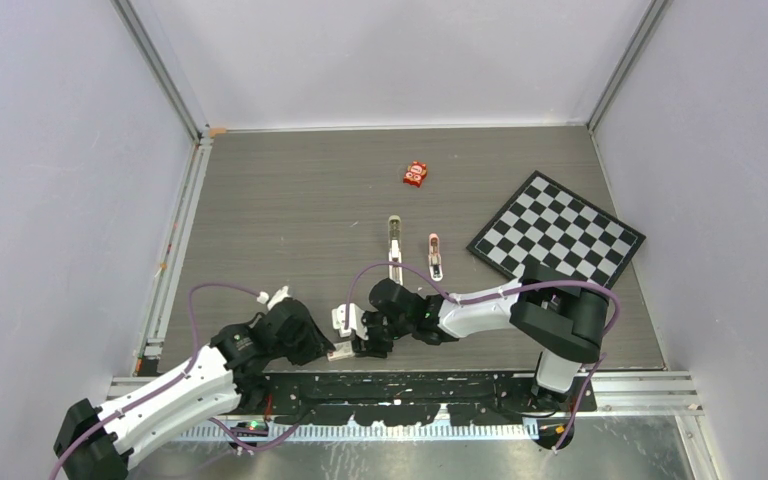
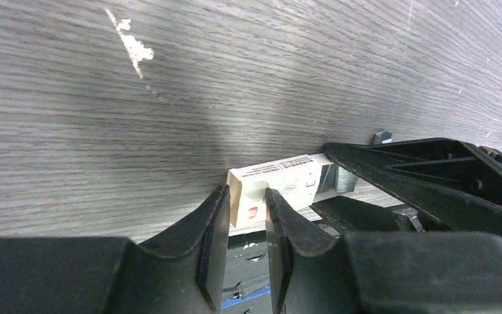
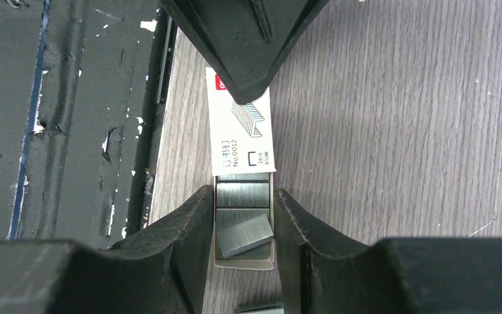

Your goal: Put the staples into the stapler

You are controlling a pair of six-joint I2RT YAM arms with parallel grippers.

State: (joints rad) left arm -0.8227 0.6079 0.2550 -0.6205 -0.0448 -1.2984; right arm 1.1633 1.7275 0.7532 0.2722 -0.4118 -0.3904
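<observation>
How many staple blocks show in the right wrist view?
About 5 staple blocks: three lying flat and one tilted in the box's open tray, one loose at the bottom edge. More may be hidden under the sleeve.

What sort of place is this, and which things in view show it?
Probably a robot lab test cell: left arm and right arm bolted at the edge of a wood-grain table, pale walls enclosing it, a checkerboard panel lying flat.

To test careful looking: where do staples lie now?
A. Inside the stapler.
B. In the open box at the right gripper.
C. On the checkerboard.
B: the right wrist view shows the staples in the open box, flanked by the right gripper.
</observation>
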